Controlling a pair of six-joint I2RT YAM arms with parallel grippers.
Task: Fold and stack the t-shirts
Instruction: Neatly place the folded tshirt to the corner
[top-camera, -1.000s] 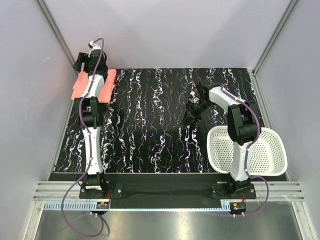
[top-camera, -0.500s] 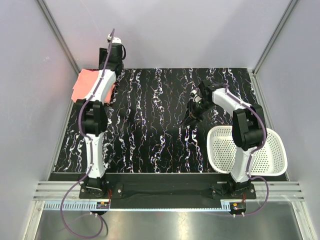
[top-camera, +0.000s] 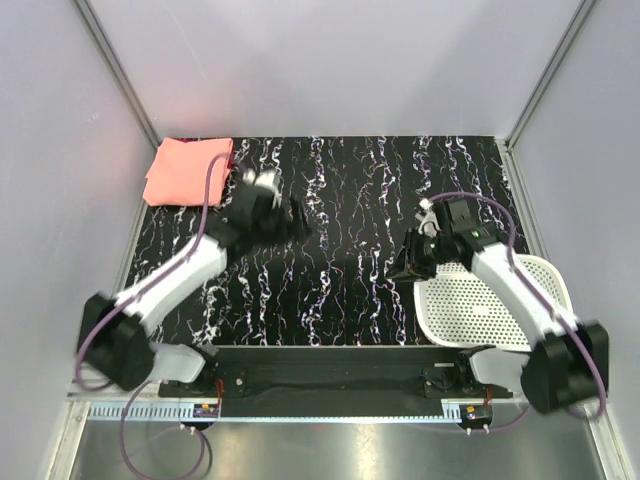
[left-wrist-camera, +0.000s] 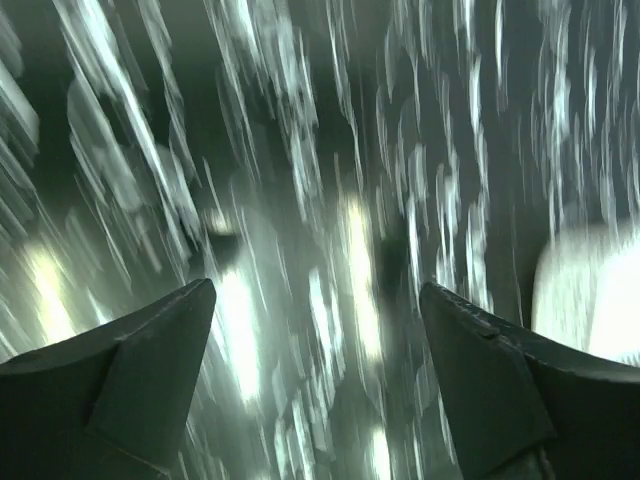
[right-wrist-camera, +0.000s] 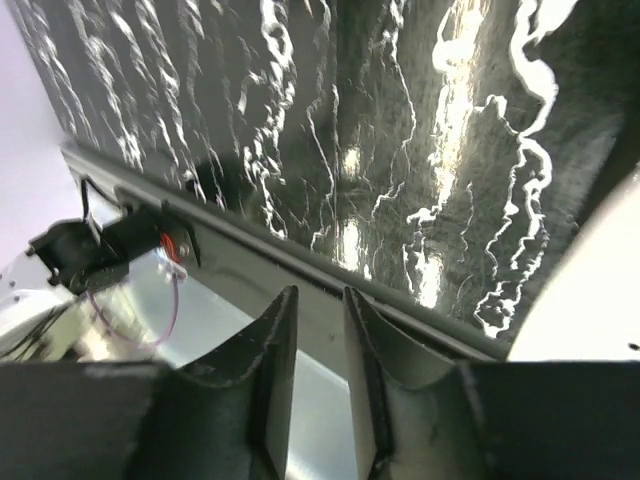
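T-shirts (top-camera: 187, 171) alone now, left tool (left-wrist-camera: 315, 288) no longer above.

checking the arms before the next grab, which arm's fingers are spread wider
The left arm's fingers: they stand far apart over the marbled table, while the right arm's fingers leave only a narrow slit.

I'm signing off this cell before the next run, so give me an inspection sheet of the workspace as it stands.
Surface: black, white-veined table; nothing spilled.
Job's things: salmon t-shirt folded at the far left corner; the edge of a red t-shirt shows beneath its right side.
Clutter: white perforated basket at near right; nothing seen in it.
Grippers: left end effector open and empty, over the table; right end effector narrowly open and empty, beside the basket.
Cables: purple cables run along both arms; no snag seen.
Surroundings: pale walls; metal rail at the near edge.
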